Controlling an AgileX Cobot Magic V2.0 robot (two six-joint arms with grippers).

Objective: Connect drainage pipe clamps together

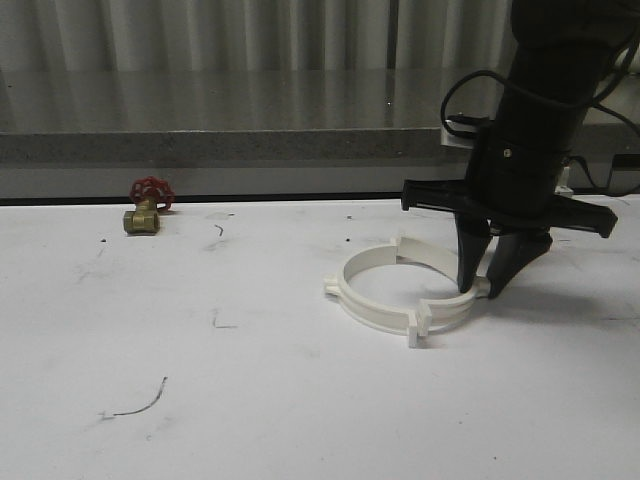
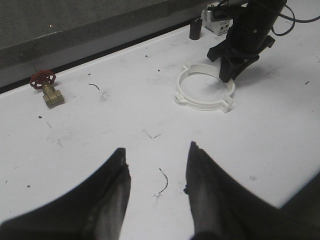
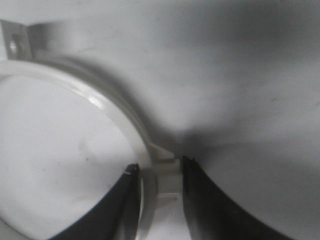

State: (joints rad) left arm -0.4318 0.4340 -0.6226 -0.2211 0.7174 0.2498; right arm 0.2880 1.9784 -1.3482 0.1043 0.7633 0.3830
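The two white drainage pipe clamps (image 1: 372, 306) lie flat together as a ring on the white table, right of centre, with small square tabs sticking out around it. They also appear in the left wrist view (image 2: 200, 103). My right gripper (image 1: 482, 290) points straight down over the ring's right side, one finger inside the ring and one outside. In the right wrist view its fingers (image 3: 159, 170) sit open around the white band and a tab (image 3: 169, 175). My left gripper (image 2: 157, 157) hangs open above bare table, well away from the ring, holding nothing.
A brass valve with a red handwheel (image 1: 148, 207) sits at the far left by the table's back edge. A white boxy device (image 2: 217, 20) and a short black cylinder (image 2: 195, 29) stand behind the ring. A grey ledge runs along the back.
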